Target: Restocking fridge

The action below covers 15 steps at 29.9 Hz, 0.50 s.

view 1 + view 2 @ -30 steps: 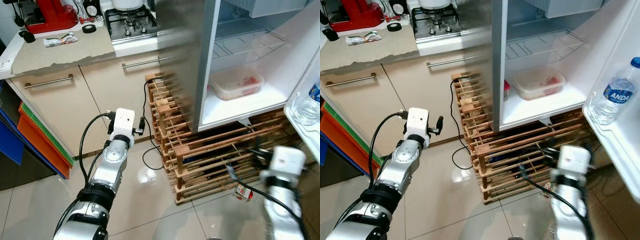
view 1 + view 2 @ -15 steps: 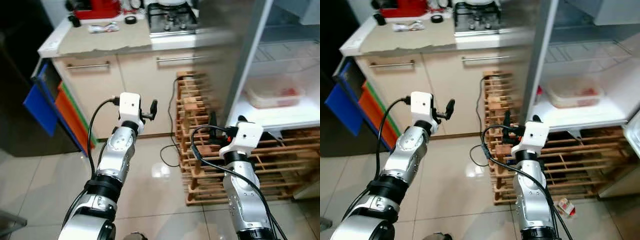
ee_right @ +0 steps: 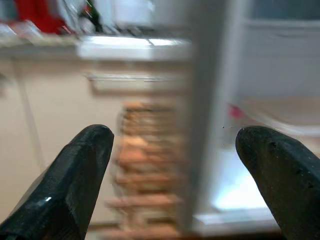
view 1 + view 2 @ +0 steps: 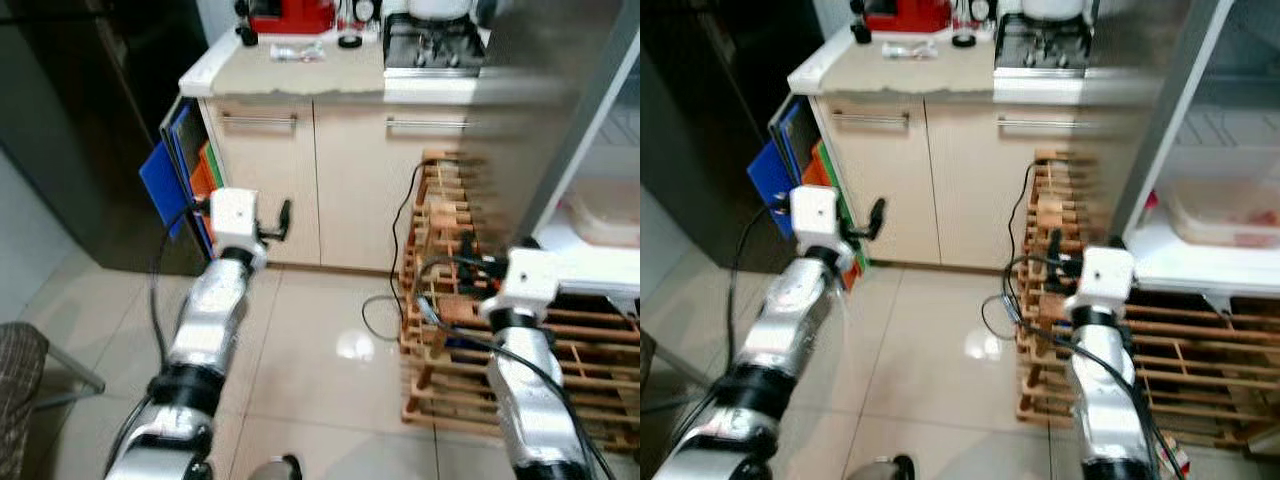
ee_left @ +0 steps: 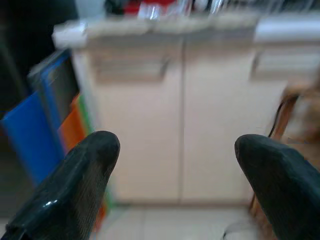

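The open fridge (image 4: 1185,120) stands at the far right, its steel side blurred. A clear lidded food container (image 4: 1230,208) rests on its white bottom shelf (image 4: 1185,268). My left gripper (image 5: 177,150) is open and empty, held up in front of the beige cabinet doors (image 4: 270,185). My right gripper (image 3: 175,145) is also open and empty, raised before the wooden rack (image 4: 1185,345) under the fridge and facing the fridge's edge. Both wrist views are blurred.
A counter (image 4: 300,70) carries a red appliance (image 4: 290,14) and a gas hob (image 4: 430,40). Blue and orange boards (image 4: 170,180) lean beside the cabinet. A dark tall unit (image 4: 90,120) fills the left. A black cable (image 4: 385,300) loops on the tiled floor.
The whole view has swung left, so the fridge slid to the right edge and the water bottle in its door left the picture. Both arms stay raised, grippers open.
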Tool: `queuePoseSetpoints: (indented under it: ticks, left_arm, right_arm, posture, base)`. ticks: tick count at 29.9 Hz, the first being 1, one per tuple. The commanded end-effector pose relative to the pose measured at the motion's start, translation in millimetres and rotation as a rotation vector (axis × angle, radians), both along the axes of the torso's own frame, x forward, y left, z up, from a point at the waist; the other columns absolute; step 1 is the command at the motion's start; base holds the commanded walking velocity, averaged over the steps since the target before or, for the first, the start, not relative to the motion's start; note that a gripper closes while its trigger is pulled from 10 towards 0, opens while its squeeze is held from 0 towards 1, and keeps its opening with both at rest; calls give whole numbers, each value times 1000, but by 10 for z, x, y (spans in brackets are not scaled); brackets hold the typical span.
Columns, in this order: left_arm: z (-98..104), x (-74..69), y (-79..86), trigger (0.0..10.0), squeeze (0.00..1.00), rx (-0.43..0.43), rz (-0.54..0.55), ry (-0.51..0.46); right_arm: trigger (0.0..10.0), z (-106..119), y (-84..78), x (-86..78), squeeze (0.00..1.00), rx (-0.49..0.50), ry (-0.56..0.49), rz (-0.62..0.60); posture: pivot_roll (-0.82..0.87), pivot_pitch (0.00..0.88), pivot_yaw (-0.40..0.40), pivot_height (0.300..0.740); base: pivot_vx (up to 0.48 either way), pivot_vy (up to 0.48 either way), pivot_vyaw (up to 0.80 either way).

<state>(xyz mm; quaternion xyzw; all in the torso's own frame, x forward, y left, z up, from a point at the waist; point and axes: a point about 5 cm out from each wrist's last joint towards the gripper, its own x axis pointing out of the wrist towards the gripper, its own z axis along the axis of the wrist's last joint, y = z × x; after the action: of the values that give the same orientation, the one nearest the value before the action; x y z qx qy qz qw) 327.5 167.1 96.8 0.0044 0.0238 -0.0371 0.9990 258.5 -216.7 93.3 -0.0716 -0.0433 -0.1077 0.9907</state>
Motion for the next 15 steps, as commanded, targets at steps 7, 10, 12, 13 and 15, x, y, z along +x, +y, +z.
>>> queuePoseSetpoints:
  ticks: [7,10,12,13,15]
  left_arm:
    - [-1,-138,-122,10000,0,-61,-125,-17]
    - [96,-144,-214,10000,0,-100,-146,-68]
    - [160,-162,-260,10000,0,-157,-121,-76]
    - [180,-165,-267,10000,0,-154,-112,-82]
    - [185,-124,-315,10000,0,-160,-121,-83]
  right_arm:
    - [10000,-56,-165,-183,0,-47,15,-60]
    - [10000,-82,-80,-193,0,-38,21,-33]
    - [10000,-104,11,-221,0,-28,32,9]
    - [10000,-108,39,-231,0,-21,33,22]
    - [10000,-125,57,-218,0,19,31,26]
  posture:
    - [-17,12,5,740]
    - [-11,6,-6,740]
    - [-20,18,-28,740]
    - [-20,20,-30,740]
    - [-26,22,-27,740]
  base:
    - [0,0,0]
    - [0,0,0]
    - [296,379,0]
    - [296,379,0]
    - [313,364,0]
